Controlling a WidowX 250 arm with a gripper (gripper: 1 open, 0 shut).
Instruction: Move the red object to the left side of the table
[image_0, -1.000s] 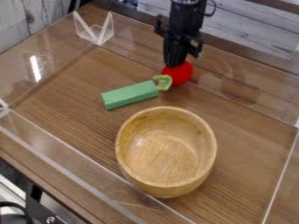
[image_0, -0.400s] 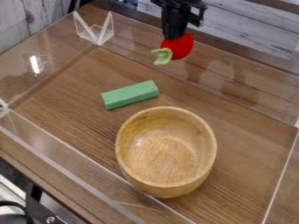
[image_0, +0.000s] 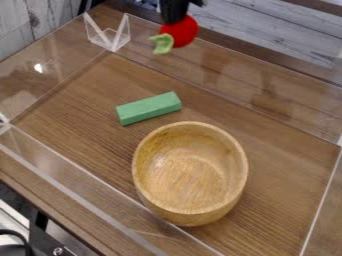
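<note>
In the camera view, the dark claw (image_0: 175, 15) comes in at the top edge, and the red toy (image_0: 182, 32) is right at its tips, on the side toward the middle of the table (image_0: 83, 112). The claw looks closed down on the toy, its fingers drawn in as far as the toy lets them; the tips are partly lost against the red, so just where they pinch is hard to tell. The toy seems to hang clear of the wood, though its height cannot be read from this angle. Its long axis appears to slant, with the light-green piece (image_0: 163, 43) pointing down and toward the picture's left, away from the claw. That is the relation to mind: toy and claw lie together near the far edge, and, if left means the picture's left, the wood they need is to that side. The clear plastic stand (image_0: 107, 34) is just beside that path, so the next move probably calls for carrying the toy over it or on the near side of it before lowering. Going low could knock the stand with the green end. The green block (image_0: 148, 108) and wooden bowl (image_0: 140, 172) are well apart from the toy, nearer the camera.
</note>
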